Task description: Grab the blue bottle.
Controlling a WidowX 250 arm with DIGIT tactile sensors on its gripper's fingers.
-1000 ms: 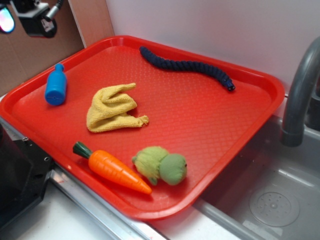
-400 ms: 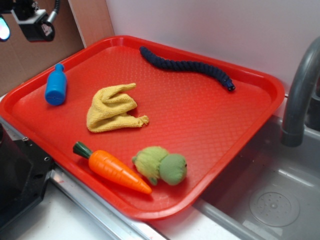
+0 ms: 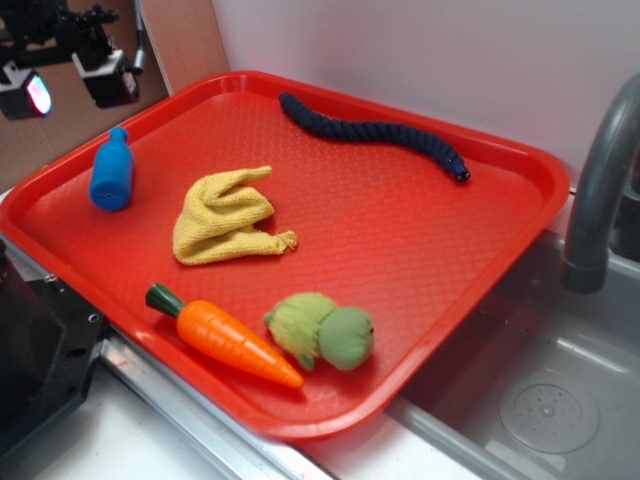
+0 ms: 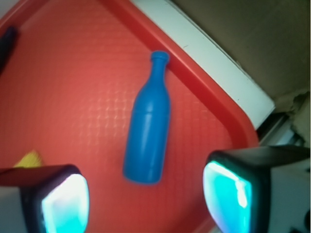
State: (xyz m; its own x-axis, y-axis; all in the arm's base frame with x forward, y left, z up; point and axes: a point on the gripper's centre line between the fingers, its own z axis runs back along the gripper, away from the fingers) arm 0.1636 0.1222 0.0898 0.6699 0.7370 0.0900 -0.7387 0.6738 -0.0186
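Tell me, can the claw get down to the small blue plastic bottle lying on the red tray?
Probably yes: the open claw hangs above the small blue plastic bottle, nothing lies between, and only the red tray's rim is near.

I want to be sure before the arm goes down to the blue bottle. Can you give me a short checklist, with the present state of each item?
1. Hand open: ok, the two fingers stand wide apart in the wrist view.
2. Hand empty: ok, nothing is between the fingers.
3. Blue bottle lined up: ok, its base lies in the gap between the fingers.
4. Bottle pose: ok, it lies on its side on the red tray, neck pointing toward the rim.
5. Room around it: ok, the yellow cloth lies apart from the bottle; the tray rim is close on one side.
6. Height above the bottle: cannot tell exactly; the hand is clearly above it, not touching.
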